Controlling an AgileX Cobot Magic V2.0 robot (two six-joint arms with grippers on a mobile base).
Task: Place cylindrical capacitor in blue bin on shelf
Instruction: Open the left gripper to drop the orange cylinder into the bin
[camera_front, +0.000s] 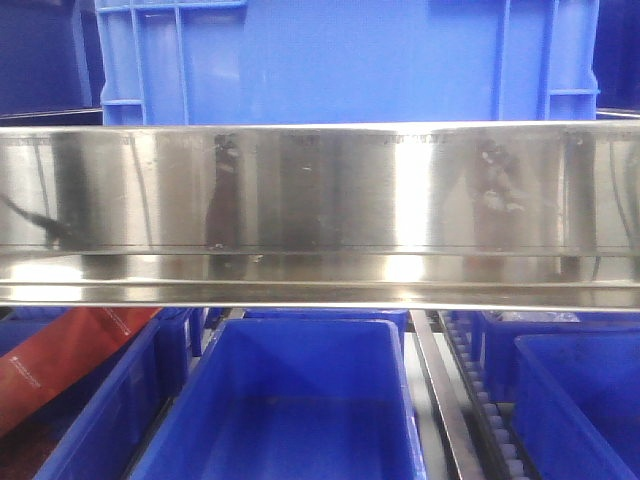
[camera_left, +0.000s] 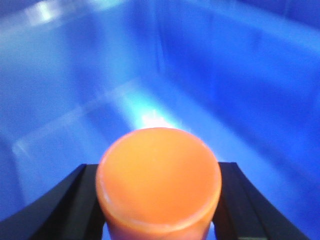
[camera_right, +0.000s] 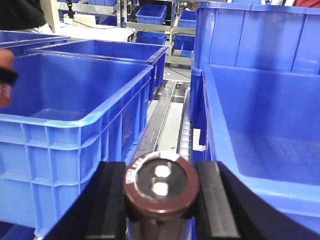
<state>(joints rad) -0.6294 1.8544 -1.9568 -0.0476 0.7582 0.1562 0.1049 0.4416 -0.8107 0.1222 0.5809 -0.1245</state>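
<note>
Right end effector (camera_right: 161, 194) is clamped on the cylindrical capacitor (camera_right: 161, 186). Grasp done; release into a bin not yet made. The capacitor hangs over the near end of the roller track (camera_right: 167, 112). A blue bin (camera_right: 75, 125) lies left of the track, a second blue bin (camera_right: 265, 107) right of it; the capacitor is in neither. Its terminal end faces the wrist camera, so the long axis probably runs along the fingers, away from the lens. Left end effector (camera_left: 157, 200) grips an orange cylinder (camera_left: 159, 175).

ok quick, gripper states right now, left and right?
Left gripper: closed on an orange cylinder, inside a blue bin.
Right gripper: closed on the cylindrical capacitor.
</note>
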